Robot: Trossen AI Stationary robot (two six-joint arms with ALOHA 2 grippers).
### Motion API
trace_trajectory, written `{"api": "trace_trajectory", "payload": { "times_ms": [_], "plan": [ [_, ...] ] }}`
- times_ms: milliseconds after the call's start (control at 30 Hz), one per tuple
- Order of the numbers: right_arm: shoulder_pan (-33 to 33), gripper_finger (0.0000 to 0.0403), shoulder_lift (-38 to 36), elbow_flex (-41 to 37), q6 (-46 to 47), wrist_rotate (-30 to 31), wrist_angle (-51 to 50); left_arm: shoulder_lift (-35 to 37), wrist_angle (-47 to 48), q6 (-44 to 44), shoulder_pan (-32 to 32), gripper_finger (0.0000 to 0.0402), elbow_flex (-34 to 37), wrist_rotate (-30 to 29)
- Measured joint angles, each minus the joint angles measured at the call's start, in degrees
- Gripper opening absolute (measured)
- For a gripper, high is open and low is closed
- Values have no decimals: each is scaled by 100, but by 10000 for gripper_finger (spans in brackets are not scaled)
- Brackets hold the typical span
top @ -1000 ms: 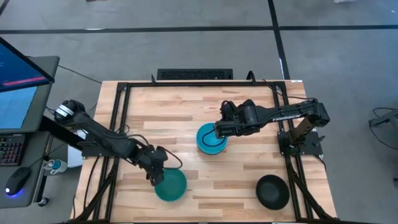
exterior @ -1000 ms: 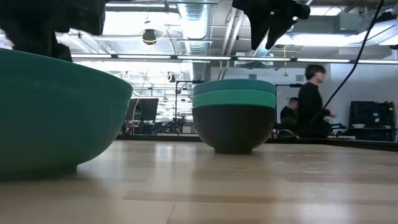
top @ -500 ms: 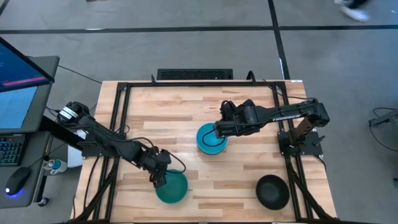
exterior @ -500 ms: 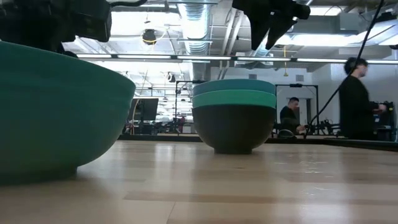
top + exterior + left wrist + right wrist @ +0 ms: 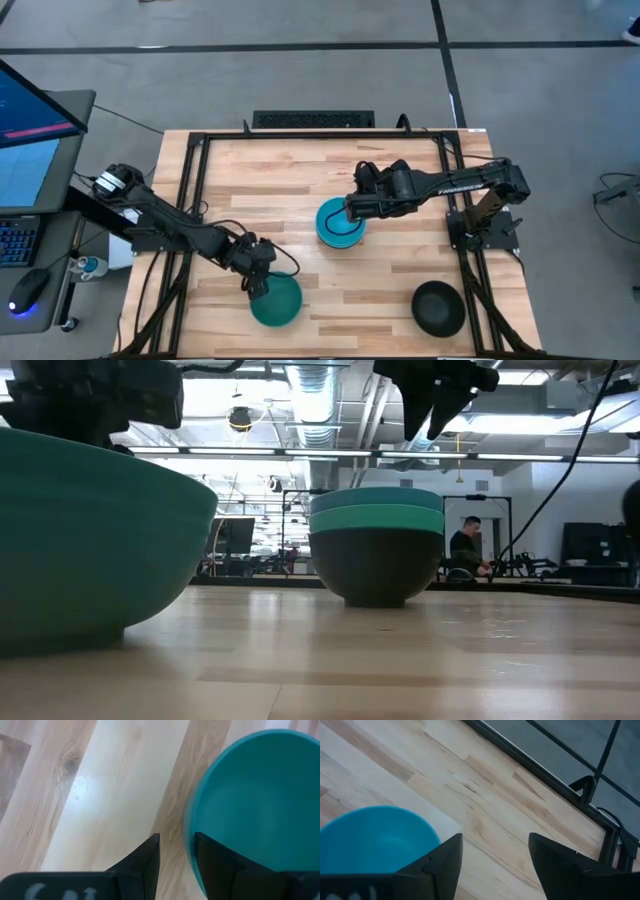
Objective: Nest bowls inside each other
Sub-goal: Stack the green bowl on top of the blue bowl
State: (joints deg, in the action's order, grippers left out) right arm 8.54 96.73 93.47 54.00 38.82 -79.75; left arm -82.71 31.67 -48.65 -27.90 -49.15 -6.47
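Observation:
A teal-green bowl (image 5: 280, 303) stands upright near the table's near edge and fills the left of the low view (image 5: 90, 540). My left gripper (image 5: 258, 287) is open at its left rim, one finger over the inside, one outside. A nested stack (image 5: 338, 224) stands mid-table: a black bowl (image 5: 375, 570) at the bottom with a green one and a blue one inside it, the cyan top one (image 5: 370, 837) showing in the right wrist view. My right gripper (image 5: 350, 212) hovers open above the stack's right rim, clear of it. A single black bowl (image 5: 438, 308) rests near the right near corner. My left gripper (image 5: 177, 855) comes from above, pointing down, and straddles the teal bowl's left rim (image 5: 190, 830). One finger (image 5: 215, 865) stands inside the bowl close to the wall; the other (image 5: 150, 855) stands outside with bare table between it and the rim. Whether a finger touches, I cannot tell.
Black frame rails (image 5: 195, 200) run along the table's left, right and far sides. A monitor (image 5: 30, 120) and keyboard sit beyond the left edge. Bare wood (image 5: 380, 290) lies between the teal bowl and the black bowl. A person (image 5: 465, 550) sits in the room behind.
My left gripper has moved toward the table's near edge and right and come down over the teal bowl's left rim. A person has walked off to the right in the background.

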Motion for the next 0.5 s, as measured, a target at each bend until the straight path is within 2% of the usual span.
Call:
{"api": "trace_trajectory", "payload": {
  "times_ms": [167, 367, 500],
  "plan": [
    [0, 250, 0, 0, 0, -1, -31, -103, -300, -151, -12, 111, 178, 304],
    [-29, 250, 0, 0, 68, -2, -254, -156, -344, -153, 13, 107, 180, 305],
    [-130, 250, 0, 0, 316, -36, -551, -156, -340, -1, 26, 69, 180, 332]
  ]
}}
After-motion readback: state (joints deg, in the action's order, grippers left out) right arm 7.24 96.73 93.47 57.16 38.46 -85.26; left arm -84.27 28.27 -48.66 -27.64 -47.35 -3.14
